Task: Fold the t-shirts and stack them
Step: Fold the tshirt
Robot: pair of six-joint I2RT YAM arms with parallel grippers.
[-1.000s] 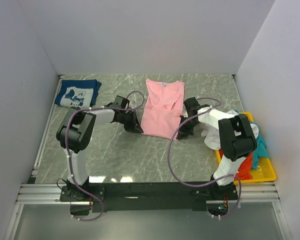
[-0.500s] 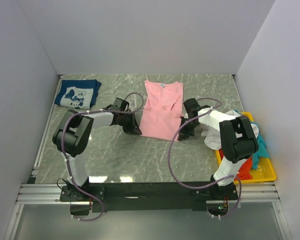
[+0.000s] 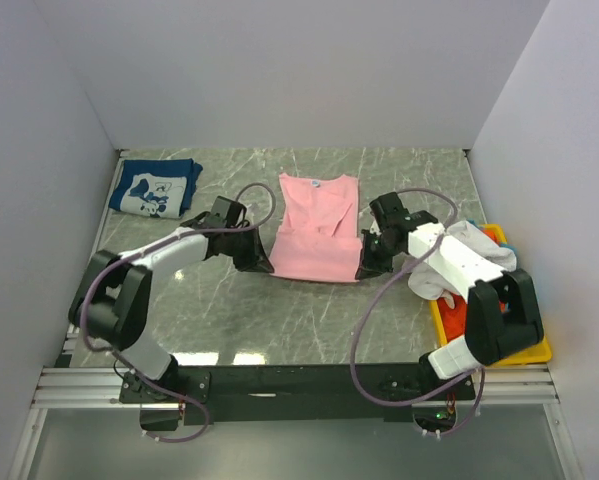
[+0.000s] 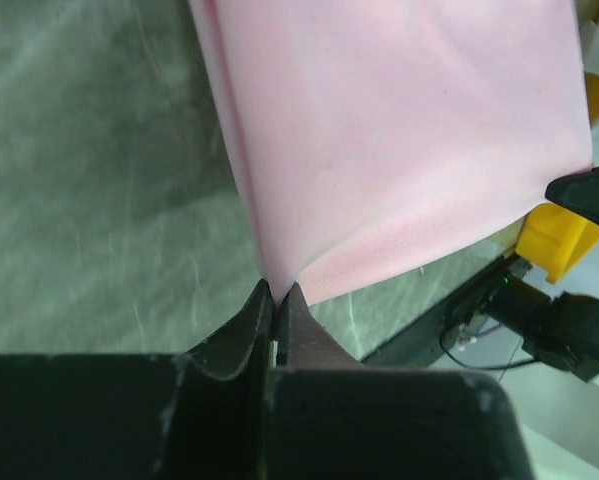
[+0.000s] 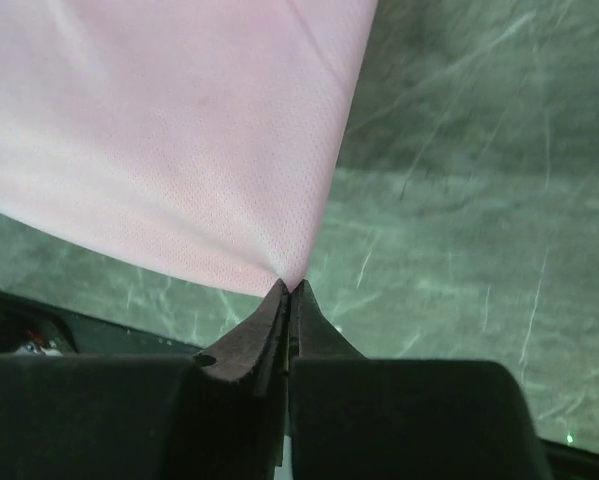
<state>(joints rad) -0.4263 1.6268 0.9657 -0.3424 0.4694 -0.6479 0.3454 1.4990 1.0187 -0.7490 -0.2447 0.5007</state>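
1 navy tee [image 3: 156,187] lies folded. The left gripper [image 3: 262,262] and right gripper [image 3: 367,268] clamp near corners of the pink tee [image 3: 317,228], mid-fold — other tees [image 3: 431,287] wait in the tray [image 3: 534,355].

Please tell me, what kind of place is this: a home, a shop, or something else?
Probably a robot test cell in a lab, not a home. Plain white walls box in a grey marble-pattern table, and the left arm and right arm stand on a metal rail at its near edge.
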